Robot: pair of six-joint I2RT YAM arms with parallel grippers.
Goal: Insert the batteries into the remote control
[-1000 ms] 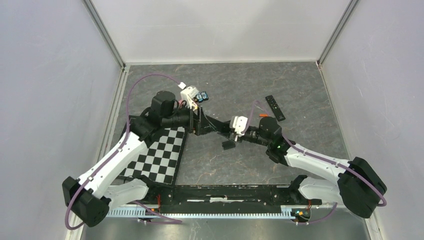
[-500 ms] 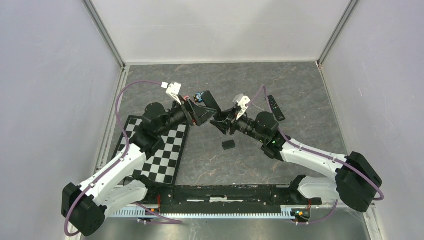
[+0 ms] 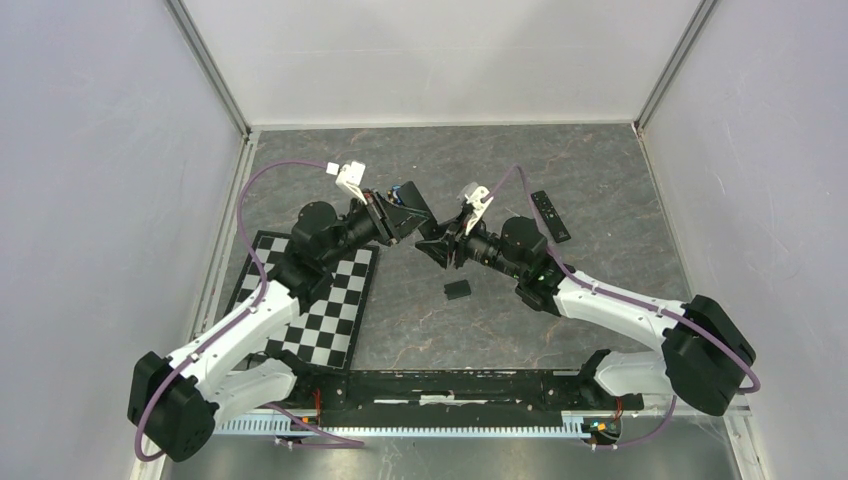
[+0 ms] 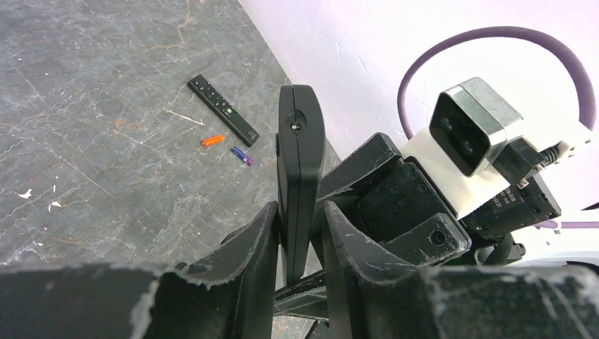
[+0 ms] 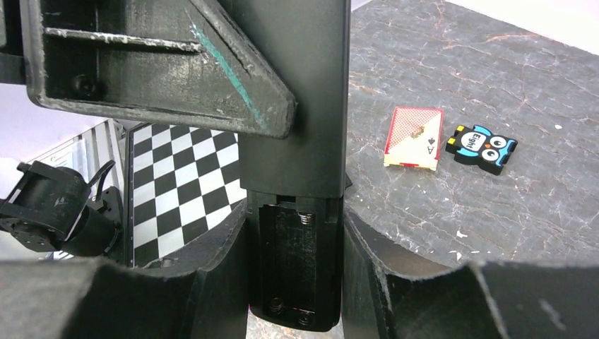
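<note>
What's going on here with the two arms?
Both arms hold one black remote up off the table. The left tool and the right tool are each shut on it. Its battery bay is open and looks empty. An orange battery and a purple battery lie loose on the table beside a second remote, so nothing is loaded yet.

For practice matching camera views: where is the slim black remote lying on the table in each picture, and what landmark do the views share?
Top external: the slim remote lies right of centre, beyond the right arm.
Left wrist: upper left, beside an orange battery and a purple battery.
Right wrist: not in view.
Shared landmark: the larger remote gripped by the left hand and right hand, in all three views.
</note>
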